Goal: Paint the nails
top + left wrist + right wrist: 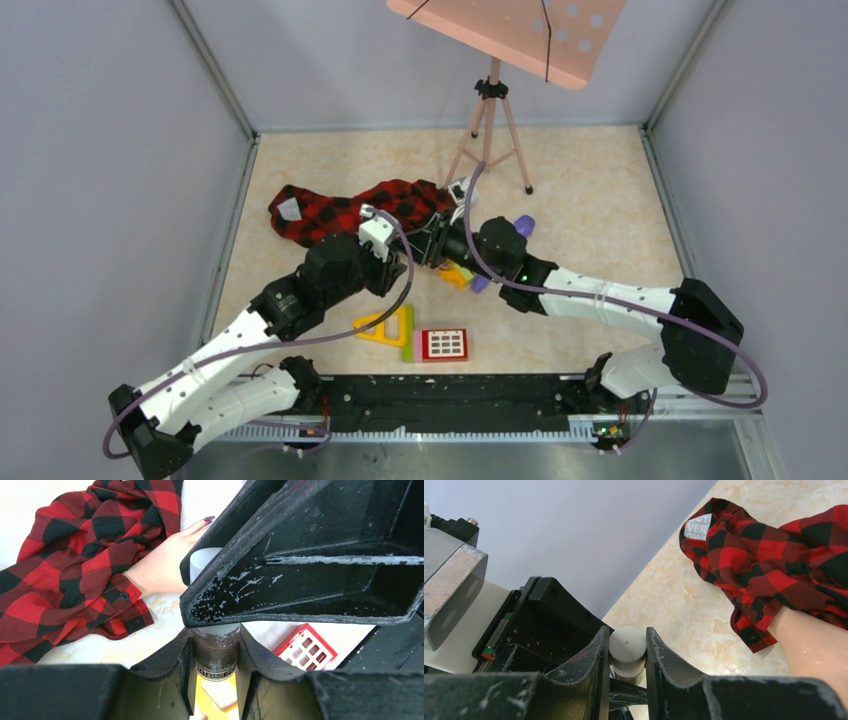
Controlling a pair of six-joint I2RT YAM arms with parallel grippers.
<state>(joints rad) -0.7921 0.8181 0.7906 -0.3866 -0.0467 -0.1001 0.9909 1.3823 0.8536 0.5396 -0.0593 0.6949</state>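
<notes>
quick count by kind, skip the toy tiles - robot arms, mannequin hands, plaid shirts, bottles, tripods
robot arms: 2
mannequin hand: 1
plaid shirt: 1
bottle: 1
tripod: 1
total: 6

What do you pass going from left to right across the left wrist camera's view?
Red-and-black plaid sleeve → flesh-coloured mannequin hand → dark glass bottle with a white cap → red plastic grid tile.
</notes>
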